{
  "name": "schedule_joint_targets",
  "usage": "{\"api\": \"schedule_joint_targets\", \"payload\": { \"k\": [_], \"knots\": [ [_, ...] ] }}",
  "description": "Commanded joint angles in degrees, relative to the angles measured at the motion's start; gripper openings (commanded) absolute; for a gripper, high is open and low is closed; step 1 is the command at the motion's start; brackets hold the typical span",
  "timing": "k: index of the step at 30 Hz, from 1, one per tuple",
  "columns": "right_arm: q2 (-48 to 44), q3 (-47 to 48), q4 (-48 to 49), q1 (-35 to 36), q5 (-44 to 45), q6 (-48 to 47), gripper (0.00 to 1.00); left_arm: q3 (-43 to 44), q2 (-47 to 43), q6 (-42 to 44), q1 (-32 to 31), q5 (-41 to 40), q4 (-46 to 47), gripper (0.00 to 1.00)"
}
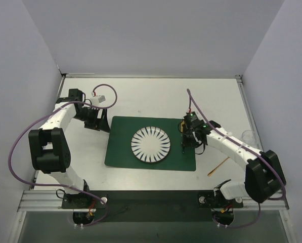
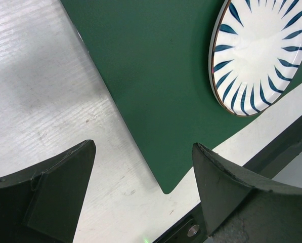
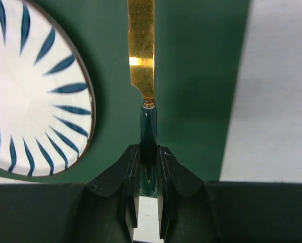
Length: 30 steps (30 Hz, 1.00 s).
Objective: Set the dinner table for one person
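Note:
The white dinner table (image 1: 156, 98) carries a dark green placemat (image 1: 120, 147) with a white plate with blue rays (image 1: 151, 144) in its middle. My right gripper (image 1: 190, 144) hovers over the mat's right part, right of the plate. In the right wrist view it (image 3: 148, 152) is shut on the dark green handle of a gold-bladed knife (image 3: 141, 50), which points away along the mat (image 3: 201, 76) beside the plate (image 3: 34, 96). My left gripper (image 1: 101, 126) is at the mat's far left corner, open and empty (image 2: 143, 167), above bare table and the mat's edge (image 2: 156, 76).
A thin gold utensil (image 1: 218, 166) lies on the table right of the mat. A clear glass (image 1: 248, 135) stands near the right rail. The plate also shows in the left wrist view (image 2: 262, 50). White walls enclose the table on three sides.

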Motion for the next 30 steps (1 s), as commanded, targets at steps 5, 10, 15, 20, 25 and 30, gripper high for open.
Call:
{"api": "schedule_joint_targets", "payload": {
  "k": [5,10,15,20,25,30],
  "knots": [
    [11.75,4.60,-0.75,4.77,-4.38,0.62,0.00,2.11,-3.78,1.42,0.40,0.02,-1.43,0.88],
    [12.54,1.79,3.47,4.69,-6.23,2.29,0.00,1.49,-4.48,1.51,0.49,-0.24,-1.52,0.88],
    [13.33,0.99,3.56,4.69,-5.00,4.84,0.00,1.32,-4.83,1.42,0.40,-0.33,-1.78,0.88],
    [11.76,-1.28,3.21,4.86,-4.65,7.38,0.00,1.14,-5.19,1.33,0.49,-0.42,-1.87,0.88],
    [9.38,-3.93,3.47,4.95,-4.03,7.83,0.00,1.32,-4.92,1.33,0.49,-0.42,-1.87,0.88],
    [7.27,-0.87,2.25,6.62,-2.63,6.69,0.00,1.14,-5.10,1.42,0.40,-0.42,-1.78,0.88]
  ]
}}
